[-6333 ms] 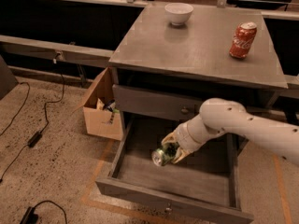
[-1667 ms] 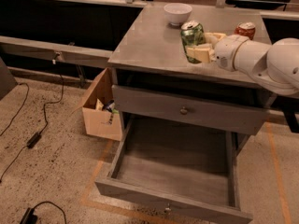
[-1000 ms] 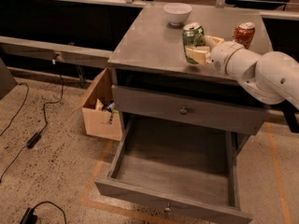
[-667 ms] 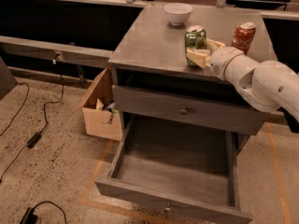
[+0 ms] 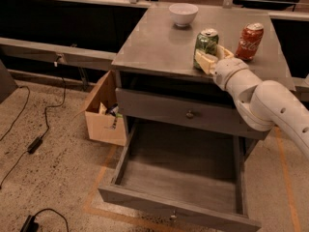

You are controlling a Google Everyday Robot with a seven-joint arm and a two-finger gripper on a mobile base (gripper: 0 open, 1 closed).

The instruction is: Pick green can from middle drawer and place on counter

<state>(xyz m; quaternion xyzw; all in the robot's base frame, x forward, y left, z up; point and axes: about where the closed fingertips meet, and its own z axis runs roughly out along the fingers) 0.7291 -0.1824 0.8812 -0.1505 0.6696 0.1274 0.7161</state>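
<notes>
The robot's single white arm reaches in from the right edge of the view, its thick, rounded links rising up and to the left. The forearm narrows to a ringed wrist that sits just past the front edge of the counter. Beyond the wrist, the gripper lies low over the counter's front right part, pointing left. Its pale, cream-coloured fingers are opening around the lower half of the green can, one finger across the near side and the other showing behind the can on its right. The rest of the robot is out of view.
</notes>
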